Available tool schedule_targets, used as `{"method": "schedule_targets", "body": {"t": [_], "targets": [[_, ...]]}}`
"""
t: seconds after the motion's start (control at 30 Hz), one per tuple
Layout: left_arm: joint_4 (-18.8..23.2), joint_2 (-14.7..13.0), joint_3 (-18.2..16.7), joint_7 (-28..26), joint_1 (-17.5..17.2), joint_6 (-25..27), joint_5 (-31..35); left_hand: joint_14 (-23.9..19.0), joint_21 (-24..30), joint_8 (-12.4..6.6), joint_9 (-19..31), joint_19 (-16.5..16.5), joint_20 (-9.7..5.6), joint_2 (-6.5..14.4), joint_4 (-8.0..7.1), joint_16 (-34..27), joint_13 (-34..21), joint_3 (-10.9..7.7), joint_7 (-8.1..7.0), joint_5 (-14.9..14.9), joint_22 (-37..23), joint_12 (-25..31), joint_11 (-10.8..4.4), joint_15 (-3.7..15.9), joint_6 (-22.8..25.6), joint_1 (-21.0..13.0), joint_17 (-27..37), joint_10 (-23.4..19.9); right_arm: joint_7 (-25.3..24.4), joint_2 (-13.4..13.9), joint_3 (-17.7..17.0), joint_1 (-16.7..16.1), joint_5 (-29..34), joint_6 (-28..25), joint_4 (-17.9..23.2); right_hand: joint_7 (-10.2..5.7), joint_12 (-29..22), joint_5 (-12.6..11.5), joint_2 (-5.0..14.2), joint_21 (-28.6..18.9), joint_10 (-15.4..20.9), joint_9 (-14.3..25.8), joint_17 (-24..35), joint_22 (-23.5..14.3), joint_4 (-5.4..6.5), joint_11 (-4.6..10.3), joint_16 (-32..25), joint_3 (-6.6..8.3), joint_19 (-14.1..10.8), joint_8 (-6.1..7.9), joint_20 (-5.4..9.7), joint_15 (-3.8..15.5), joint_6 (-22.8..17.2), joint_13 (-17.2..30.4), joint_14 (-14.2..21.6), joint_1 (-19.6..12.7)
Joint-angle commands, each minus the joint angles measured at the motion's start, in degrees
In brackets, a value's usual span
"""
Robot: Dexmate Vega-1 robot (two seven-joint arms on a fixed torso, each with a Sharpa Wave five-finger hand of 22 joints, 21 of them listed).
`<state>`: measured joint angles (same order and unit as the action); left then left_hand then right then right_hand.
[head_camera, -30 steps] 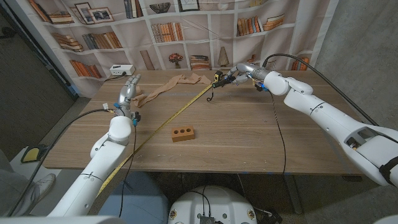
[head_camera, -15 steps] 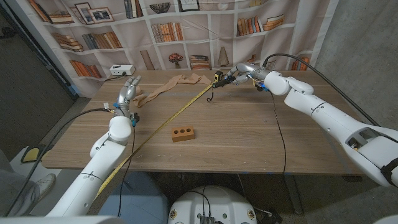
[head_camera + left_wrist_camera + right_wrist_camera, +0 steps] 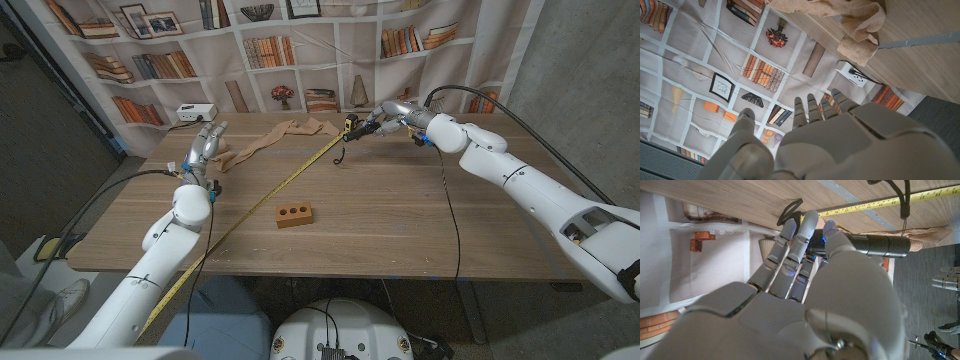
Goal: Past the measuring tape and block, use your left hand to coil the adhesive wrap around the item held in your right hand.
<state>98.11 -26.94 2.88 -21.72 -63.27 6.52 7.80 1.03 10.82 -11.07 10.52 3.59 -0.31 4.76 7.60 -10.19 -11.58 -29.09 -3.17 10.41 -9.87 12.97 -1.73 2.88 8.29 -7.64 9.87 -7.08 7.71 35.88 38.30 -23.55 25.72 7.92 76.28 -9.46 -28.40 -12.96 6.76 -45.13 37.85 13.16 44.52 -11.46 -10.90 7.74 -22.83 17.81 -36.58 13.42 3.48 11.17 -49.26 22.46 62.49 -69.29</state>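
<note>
At the far edge of the table, the right hand [image 3: 392, 113] holds a black tube [image 3: 875, 245] just above the yellow tape [image 3: 290, 178]. The left hand [image 3: 205, 147] is on the far left with fingers apart, holding nothing, just beside the tan wrap [image 3: 272, 136]. The block [image 3: 294, 214] sits nearer, in the middle.

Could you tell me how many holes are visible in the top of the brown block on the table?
3, in a row along the top face of the block, which lies mid-table beside the yellow measuring tape. Its other faces may hide more.

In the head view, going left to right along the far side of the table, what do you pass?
Left hand → tan wrap → tape measure case → right hand, gripping a dark cylinder.
</note>
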Motion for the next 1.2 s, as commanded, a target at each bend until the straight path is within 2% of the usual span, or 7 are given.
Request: {"method": "schedule_targets", "body": {"t": [0.03, 0.27, 0.33, 0.47, 0.93, 1.03, 1.2], "targets": [[1.39, -0.39, -0.33, -0.25, -0.58, 2.52, 4.01, -0.23, 0.43, -0.15, 0.15, 0.35, -0.01, 0.14, 0.16, -0.30, -0.19, -0.14, -0.02, -0.22, -0.14, 0.47, -0.01, 0.44, 0.09, -0.51, 0.14, -0.84, -0.10, 1.30, -0.74, -1.32, -0.14, -1.05, 2.87, 4.14, -5.02, -0.35, 0.79, -0.40, 16.98, 0.32, 0.35, 0.06, 1.81, 1.31, 0.32, 1.99, 0.29, 0.44, 2.95, 2.27, -4.58, 4.91, 0.18, 0.19], [1.60, -0.33, -0.54, -0.33, -0.38, 4.65, 5.75, -0.64, 0.47, -0.17, 0.17, 0.51, 0.11, 0.25, 0.13, -0.44, -0.22, -0.22, 0.04, -0.23, -0.15, 0.62, -0.11, 0.38, 0.22, -0.61, 0.15, -1.23, -0.15, 1.75, -0.93, -1.86, -0.24, -1.52, 3.82, 4.10, -4.93, -0.34, 0.85, -0.67, 16.92, 0.34, 0.47, 0.10, 1.85, 1.38, 0.51, 2.05, 0.42, 0.40, 2.96, 2.27, -4.61, 4.99, 0.21, 0.26], [1.48, -0.08, -0.52, -1.11, -0.36, 4.65, 6.48, -3.65, 0.74, -0.62, 0.21, 1.43, 0.13, 0.58, -0.10, -1.30, -0.33, -0.41, 0.34, -0.27, -0.15, 1.51, -0.25, 0.43, 1.73, -0.66, 0.26, -3.66, -0.15, 1.84, -0.96, -1.96, -0.22, -1.67, 4.01, 4.09, -4.91, -0.33, 0.74, -0.76, 16.98, 0.35, 0.54, 0.11, 1.80, 1.35, 0.51, 2.01, 0.42, 0.39, 2.95, 2.31, -4.61, 4.97, 0.25, 0.26], [1.57, -0.18, -0.47, -1.10, -0.16, 5.24, 7.55, -4.37, 0.84, -0.82, 0.22, 1.88, 0.09, 0.75, -0.11, -1.38, -0.36, -0.56, 0.54, -0.26, -0.15, 1.71, -0.30, 0.32, 2.49, -0.81, 0.25, -4.29, -0.13, 1.97, -0.94, -2.05, -0.17, -1.79, 4.25, 4.03, -4.85, -0.33, 0.77, -0.90, 16.98, 0.35, 0.61, 0.13, 1.82, 1.40, 0.60, 2.04, 0.48, 0.38, 2.95, 2.28, -4.64, 4.97, 0.27, 0.28], [1.17, -0.99, -0.37, 1.05, 0.95, 7.56, 9.77, -3.22, 0.75, -0.66, 0.22, 2.03, 0.02, 0.97, -0.01, -0.63, -0.40, -0.85, 0.62, -0.29, -0.14, 1.33, -0.11, 0.43, 2.62, -1.21, 0.21, -3.61, 0.14, 2.20, -0.84, -2.28, -0.14, -2.15, 4.74, 4.10, -4.66, -0.28, 0.74, -1.51, 16.97, 0.39, 0.98, 0.22, 1.83, 1.37, 0.93, 2.11, 0.87, 0.30, 2.92, 2.25, -4.71, 5.10, 0.45, 0.37], [1.19, -1.31, -0.36, 1.94, 1.29, 8.35, 10.06, -3.12, 0.71, -0.37, 0.21, 2.18, 0.86, 0.73, 0.38, -0.48, -0.41, -0.97, 0.47, -0.34, -0.12, 1.05, 0.11, 0.32, 2.11, -1.73, 0.17, -3.06, 0.05, 2.26, -0.89, -2.36, -0.19, -2.10, 4.76, 4.11, -4.62, -0.28, 0.75, -1.57, 16.96, 0.39, 1.02, 0.23, 1.81, 1.38, 0.98, 2.13, 0.92, 0.27, 2.96, 2.30, -4.66, 5.11, 0.45, 0.35], [1.22, -1.88, -0.22, 2.82, 1.64, 9.08, 10.89, -3.09, 0.60, 0.16, 0.20, 2.27, 1.15, 0.61, 1.03, -0.38, -0.42, -1.33, 0.35, -0.36, -0.10, 0.23, -0.15, -0.14, 0.81, -2.88, 0.12, -1.14, 0.25, 2.37, -1.04, -2.50, -0.54, -2.12, 4.78, 4.07, -4.54, -0.26, 0.75, -1.75, 16.94, 0.40, 1.13, 0.25, 1.79, 1.33, 1.09, 2.16, 1.00, 0.24, 2.99, 2.28, -4.66, 5.12, 0.44, 0.34]]}}
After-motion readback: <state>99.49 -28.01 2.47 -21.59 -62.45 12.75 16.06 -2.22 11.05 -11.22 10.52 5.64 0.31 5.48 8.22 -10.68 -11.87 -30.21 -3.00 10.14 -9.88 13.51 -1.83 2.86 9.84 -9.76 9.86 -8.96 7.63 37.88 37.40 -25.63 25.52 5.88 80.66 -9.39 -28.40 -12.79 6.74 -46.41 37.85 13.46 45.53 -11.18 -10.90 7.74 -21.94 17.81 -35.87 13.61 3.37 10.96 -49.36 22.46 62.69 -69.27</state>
